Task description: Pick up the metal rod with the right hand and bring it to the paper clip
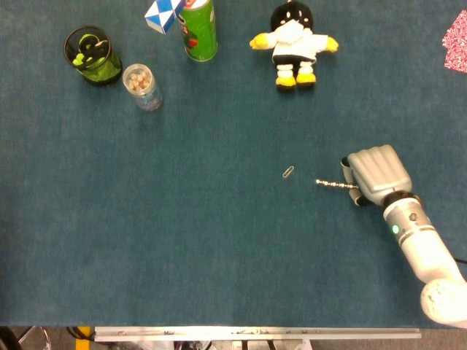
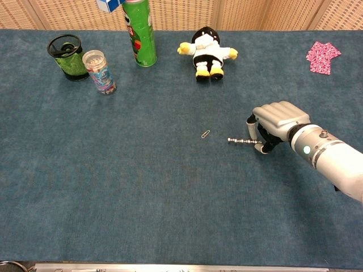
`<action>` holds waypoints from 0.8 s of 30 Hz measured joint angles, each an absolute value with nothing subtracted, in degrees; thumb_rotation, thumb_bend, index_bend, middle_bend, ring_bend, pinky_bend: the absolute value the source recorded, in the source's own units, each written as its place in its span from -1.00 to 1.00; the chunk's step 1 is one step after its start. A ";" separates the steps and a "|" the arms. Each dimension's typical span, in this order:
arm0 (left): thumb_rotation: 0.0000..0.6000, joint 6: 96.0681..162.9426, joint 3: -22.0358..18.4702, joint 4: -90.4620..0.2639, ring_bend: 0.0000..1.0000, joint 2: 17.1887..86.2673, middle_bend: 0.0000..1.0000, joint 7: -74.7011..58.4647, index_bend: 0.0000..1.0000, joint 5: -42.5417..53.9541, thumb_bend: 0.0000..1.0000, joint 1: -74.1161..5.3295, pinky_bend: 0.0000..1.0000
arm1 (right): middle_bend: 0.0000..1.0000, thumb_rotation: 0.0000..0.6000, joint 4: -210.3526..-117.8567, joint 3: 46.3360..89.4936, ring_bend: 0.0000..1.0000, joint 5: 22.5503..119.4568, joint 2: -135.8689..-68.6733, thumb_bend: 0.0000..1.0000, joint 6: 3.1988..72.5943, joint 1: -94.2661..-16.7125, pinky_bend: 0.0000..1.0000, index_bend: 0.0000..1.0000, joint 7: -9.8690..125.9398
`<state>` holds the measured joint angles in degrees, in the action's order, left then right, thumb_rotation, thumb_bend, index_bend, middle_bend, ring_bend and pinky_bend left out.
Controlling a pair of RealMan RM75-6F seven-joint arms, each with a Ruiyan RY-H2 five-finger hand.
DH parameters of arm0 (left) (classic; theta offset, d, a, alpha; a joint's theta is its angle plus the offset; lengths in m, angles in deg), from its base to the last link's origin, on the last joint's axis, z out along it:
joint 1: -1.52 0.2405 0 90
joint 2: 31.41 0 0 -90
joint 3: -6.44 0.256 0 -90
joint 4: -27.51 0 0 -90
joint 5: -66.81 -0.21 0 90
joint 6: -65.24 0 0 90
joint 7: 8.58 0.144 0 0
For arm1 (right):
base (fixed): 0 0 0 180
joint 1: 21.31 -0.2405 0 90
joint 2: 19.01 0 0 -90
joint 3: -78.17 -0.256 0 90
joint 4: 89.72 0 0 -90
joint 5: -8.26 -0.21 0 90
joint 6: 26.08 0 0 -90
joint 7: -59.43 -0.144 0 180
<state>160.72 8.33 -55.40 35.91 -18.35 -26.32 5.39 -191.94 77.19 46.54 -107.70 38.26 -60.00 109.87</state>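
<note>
My right hand (image 1: 376,175) (image 2: 278,123) grips one end of the thin ridged metal rod (image 1: 333,185) (image 2: 242,140). The rod sticks out to the left, roughly level, just above the blue cloth. Its free tip points toward the small silver paper clip (image 1: 289,173) (image 2: 205,134), which lies flat on the cloth a short gap to the left of the tip. The fingers are curled around the rod's near end, which they hide. My left hand shows in neither view.
At the far edge stand a green mesh cup (image 1: 91,55), a clear jar (image 1: 141,86), a green can (image 1: 198,28) with a blue-white cube (image 1: 163,14) beside it, and a plush toy (image 1: 293,44). A pink cloth (image 1: 457,42) lies far right.
</note>
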 measured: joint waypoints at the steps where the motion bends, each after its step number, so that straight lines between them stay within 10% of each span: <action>1: 1.00 160.68 8.35 -55.47 -0.86 35.88 -0.79 -18.29 -0.80 -26.34 -0.59 5.37 -0.91 | 0.62 1.00 -192.41 77.20 0.73 46.61 -107.31 -0.12 38.27 -60.04 1.00 0.16 109.73; 24: 1.00 161.32 8.81 -56.35 -0.86 35.51 -0.79 -17.59 -0.80 -25.87 -0.59 6.55 -0.91 | 0.63 1.00 -195.70 74.90 0.73 46.54 -104.82 -0.12 36.25 -63.52 1.00 0.18 105.78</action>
